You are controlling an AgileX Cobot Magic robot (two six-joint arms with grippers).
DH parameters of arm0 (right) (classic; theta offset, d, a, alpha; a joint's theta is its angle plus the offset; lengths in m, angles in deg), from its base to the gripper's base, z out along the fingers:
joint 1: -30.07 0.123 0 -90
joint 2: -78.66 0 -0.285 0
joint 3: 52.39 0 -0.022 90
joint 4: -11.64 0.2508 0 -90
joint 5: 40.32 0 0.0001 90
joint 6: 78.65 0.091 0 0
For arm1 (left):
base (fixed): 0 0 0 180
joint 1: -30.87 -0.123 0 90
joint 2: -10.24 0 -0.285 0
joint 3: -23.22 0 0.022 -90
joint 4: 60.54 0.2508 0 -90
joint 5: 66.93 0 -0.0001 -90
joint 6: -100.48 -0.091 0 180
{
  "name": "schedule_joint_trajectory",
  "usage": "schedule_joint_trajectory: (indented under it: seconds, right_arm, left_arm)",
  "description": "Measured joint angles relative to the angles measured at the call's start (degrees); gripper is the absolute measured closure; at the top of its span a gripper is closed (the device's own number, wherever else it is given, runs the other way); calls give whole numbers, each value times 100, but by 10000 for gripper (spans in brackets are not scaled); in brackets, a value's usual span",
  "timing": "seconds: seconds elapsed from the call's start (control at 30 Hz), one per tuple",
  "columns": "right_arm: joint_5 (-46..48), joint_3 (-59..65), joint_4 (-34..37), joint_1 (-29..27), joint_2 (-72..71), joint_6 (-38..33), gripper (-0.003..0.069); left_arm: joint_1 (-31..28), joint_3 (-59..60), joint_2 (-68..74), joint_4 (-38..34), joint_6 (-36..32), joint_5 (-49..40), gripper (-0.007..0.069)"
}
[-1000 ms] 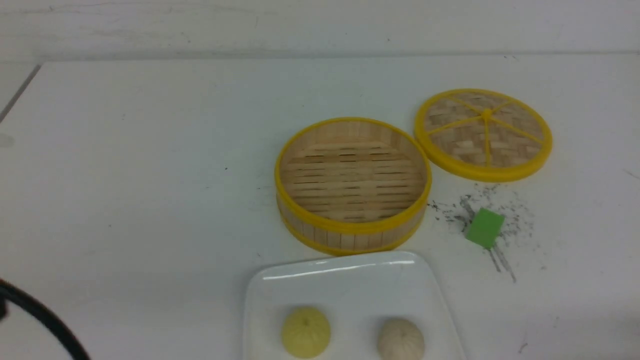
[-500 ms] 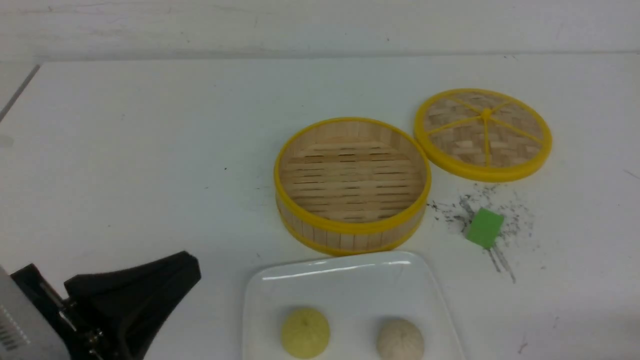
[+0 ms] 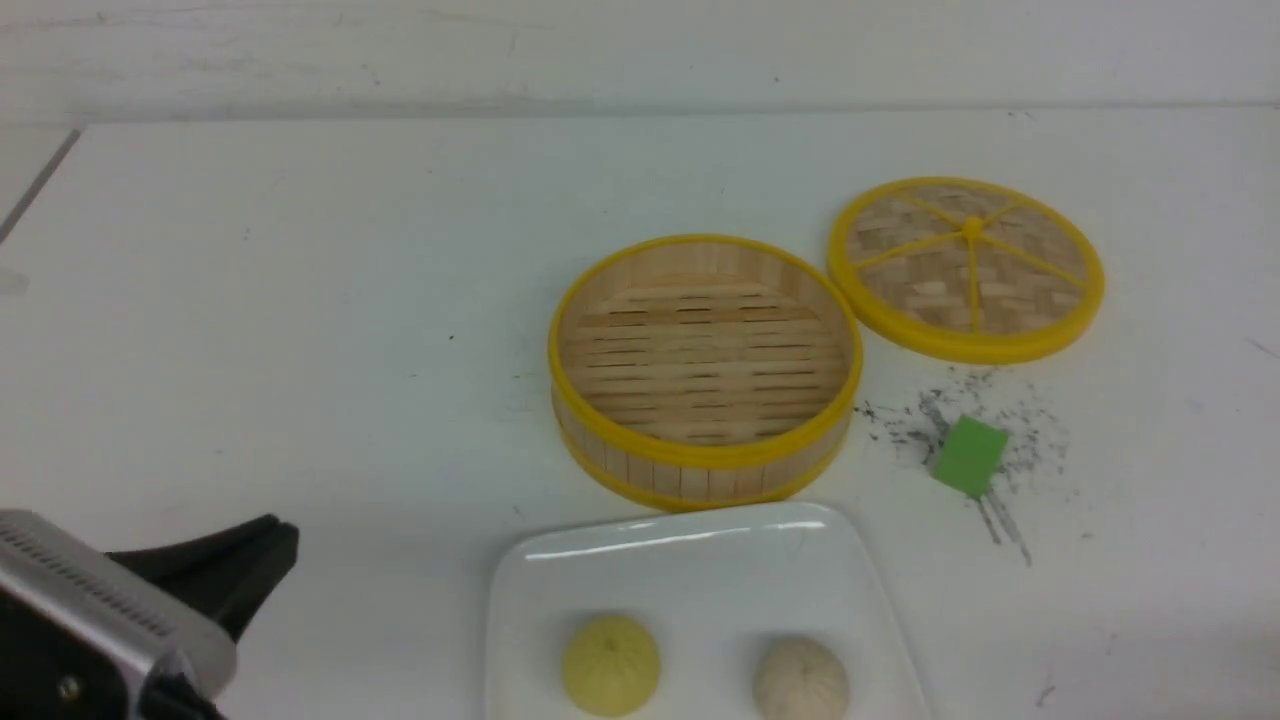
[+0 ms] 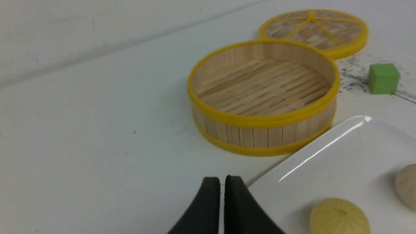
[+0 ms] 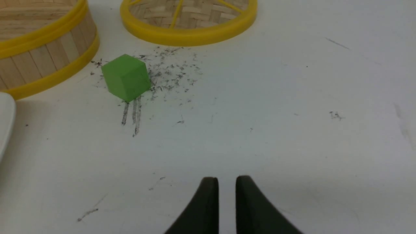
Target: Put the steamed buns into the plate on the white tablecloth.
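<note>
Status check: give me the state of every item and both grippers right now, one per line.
yellow bun: on the plate, upright.
beige bun: on the plate, upright, apart from the yellow one.
plate: flat on the tablecloth.
steamer basket: uncovered, empty.
lid: off, lying beside the basket.
green cube: loose on the tablecloth.
left gripper: shut, empty.
right gripper: slightly open, empty.

Soft, even overhead light washes my white tablecloth (image 3: pixel 300 300) bright, with shadows faint and short. A glare streak runs along the plate (image 3: pixel 680 535) rim. My left gripper (image 3: pixel 270 545) looks blurred up close; the front view is grainy and slightly soft throughout.
</note>
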Motion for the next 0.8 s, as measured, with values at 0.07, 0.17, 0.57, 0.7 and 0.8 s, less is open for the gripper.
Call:
schedule_joint_trajectory:
  seconds: [0.07, 0.17, 0.57, 0.7, 0.8]
  right_arm:
    - [0, 0, 0, 0, 0, 0, 548]
    - [0, 0, 0, 0, 0, 0, 548]
    - [0, 0, 0, 0, 0, 0, 533]
    - [0, 0, 0, 0, 0, 0, 529]
    - [0, 0, 0, 0, 0, 0, 525]
  left_arm:
    - [0, 0, 0, -133, 263, -2, 576]
    - [0, 0, 0, -597, 553, -56, 573]
    - [-1943, 957, -1229, -4118, -3017, -127, 570]
    - [-2982, 1529, -1821, -4771, -4082, 434, 564]
    - [-3645, 1793, -2356, -4832, -4294, 465, 559]
